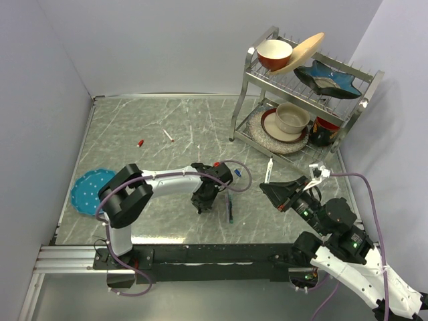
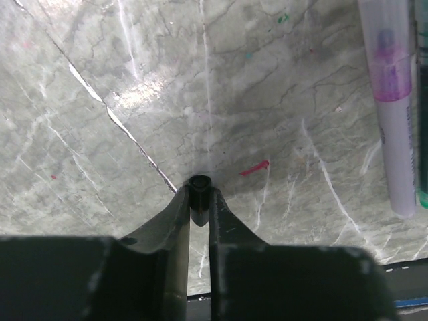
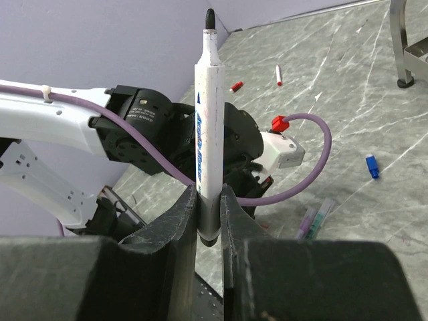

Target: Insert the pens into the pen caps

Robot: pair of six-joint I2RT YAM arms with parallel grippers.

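Over your grey marble table [image 1: 167, 127], your left gripper [image 2: 199, 197] is pinched on what looks like a black pen cap [image 2: 199, 182], seen end-on. Your right gripper [image 3: 209, 200] clamps a white, black-tipped pen [image 3: 208, 114] by its rear end, clear of the table.

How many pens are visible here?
4: white pen in the right gripper; red-tipped pen far across the table; purple-banded pen and teal pen side by side near the left gripper.
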